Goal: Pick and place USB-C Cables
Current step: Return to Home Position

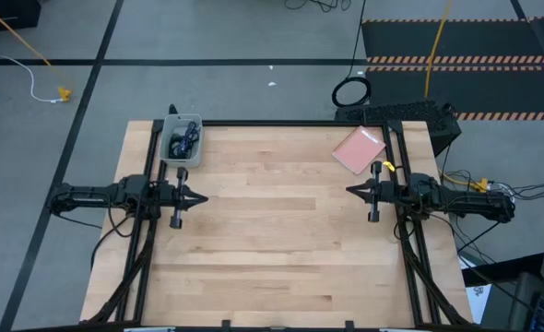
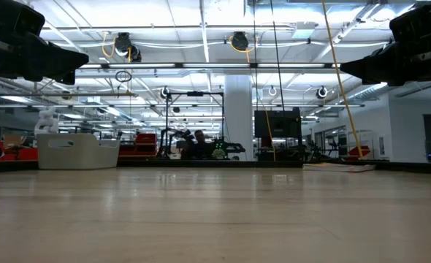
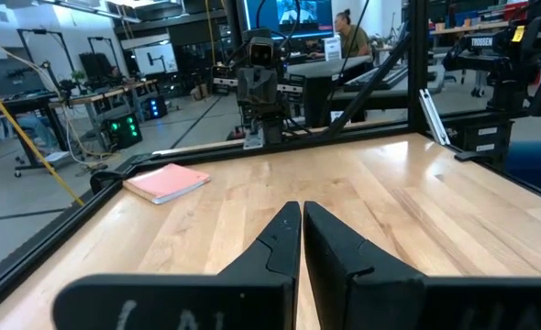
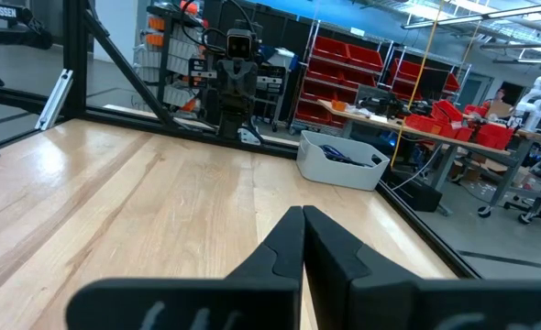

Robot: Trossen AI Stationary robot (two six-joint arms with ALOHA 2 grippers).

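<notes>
Wooden table: carries bin at its far left corner
Left claw: clenched, empty, above table's left side
Right claw: clenched, empty, above right side
Gray bin: upright
USB-C Cables: dark tangle inside gray bin

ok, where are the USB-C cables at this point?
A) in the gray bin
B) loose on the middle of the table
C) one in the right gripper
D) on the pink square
A: the high view shows the cables coiled inside the gray bin on the left arm's side, and the left gripper and right gripper are shut on nothing.
</notes>
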